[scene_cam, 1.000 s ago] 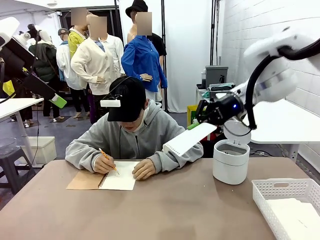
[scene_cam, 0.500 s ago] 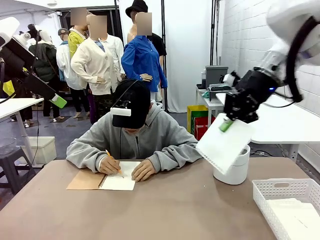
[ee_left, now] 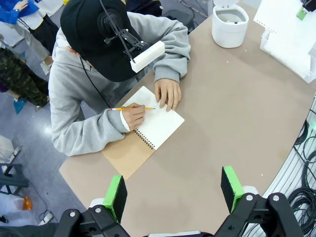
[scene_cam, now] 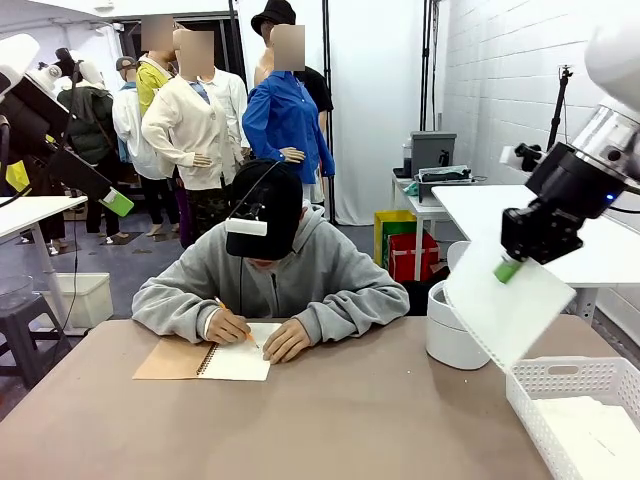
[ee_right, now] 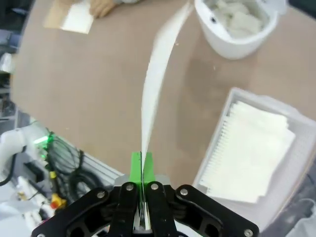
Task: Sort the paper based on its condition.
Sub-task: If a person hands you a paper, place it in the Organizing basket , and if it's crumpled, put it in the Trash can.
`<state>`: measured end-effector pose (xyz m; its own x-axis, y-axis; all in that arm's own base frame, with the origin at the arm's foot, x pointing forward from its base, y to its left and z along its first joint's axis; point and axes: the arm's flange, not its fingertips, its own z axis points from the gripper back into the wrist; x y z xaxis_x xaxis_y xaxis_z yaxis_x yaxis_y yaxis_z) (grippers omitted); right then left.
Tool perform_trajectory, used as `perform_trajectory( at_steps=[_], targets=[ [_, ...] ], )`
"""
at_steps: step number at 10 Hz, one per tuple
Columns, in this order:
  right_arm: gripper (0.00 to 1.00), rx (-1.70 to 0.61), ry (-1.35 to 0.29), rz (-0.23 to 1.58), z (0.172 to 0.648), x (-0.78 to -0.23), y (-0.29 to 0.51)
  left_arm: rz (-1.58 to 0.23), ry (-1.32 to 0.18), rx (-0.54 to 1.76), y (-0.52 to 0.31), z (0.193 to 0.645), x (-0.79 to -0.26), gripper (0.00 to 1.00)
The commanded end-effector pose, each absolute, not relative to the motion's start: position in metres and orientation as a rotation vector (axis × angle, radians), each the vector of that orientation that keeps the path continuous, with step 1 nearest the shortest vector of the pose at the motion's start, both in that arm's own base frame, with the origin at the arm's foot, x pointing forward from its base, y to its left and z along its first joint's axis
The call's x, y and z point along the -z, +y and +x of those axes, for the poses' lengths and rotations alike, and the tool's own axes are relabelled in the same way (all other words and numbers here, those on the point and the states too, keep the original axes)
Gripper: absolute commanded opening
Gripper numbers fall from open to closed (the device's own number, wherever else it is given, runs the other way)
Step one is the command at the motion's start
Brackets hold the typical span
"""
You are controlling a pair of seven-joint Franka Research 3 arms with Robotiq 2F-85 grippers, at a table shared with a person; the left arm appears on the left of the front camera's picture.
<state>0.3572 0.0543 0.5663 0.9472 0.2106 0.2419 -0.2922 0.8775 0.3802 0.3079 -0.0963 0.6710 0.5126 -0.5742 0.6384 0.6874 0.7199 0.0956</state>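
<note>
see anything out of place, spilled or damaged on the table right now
nothing stands out. the smooth sheet hangs tilted from the shut right tool above the table, near the white bin of crumpled wads and the basket of flat sheets. nothing looks spilled or torn

A person (scene_cam: 300, 270) in a grey hoodie and black cap (scene_cam: 270, 195) sits at the far side of the brown tabletop (scene_cam: 350, 420), head bent over an open spiral notebook (scene_cam: 240, 362) with its brown cover (scene_cam: 168, 362) folded out to the side. A pencil (ee_left: 129, 108) is held in one hand, writing on the page. To the right stands a round white bin (scene_cam: 445, 345), and nearer, at the tabletop's right edge, a white lattice basket (scene_cam: 580, 380).
</note>
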Motion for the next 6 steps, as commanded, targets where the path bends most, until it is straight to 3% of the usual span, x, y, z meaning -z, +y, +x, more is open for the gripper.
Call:
perform_trajectory(
  at_steps=[1, 6],
  targets=[
    [0.00, -0.208, -0.139, 0.350, 0.357, -0.550, 0.028, -0.186, -0.699, 0.764, -0.095, 0.308, -0.671, 1.00],
    [0.00, -0.012, 0.025, 0.327, 0.354, -0.495, -0.027, -0.186, -0.699, 0.764, -0.095, 0.308, -0.671, 1.00]
  ],
)
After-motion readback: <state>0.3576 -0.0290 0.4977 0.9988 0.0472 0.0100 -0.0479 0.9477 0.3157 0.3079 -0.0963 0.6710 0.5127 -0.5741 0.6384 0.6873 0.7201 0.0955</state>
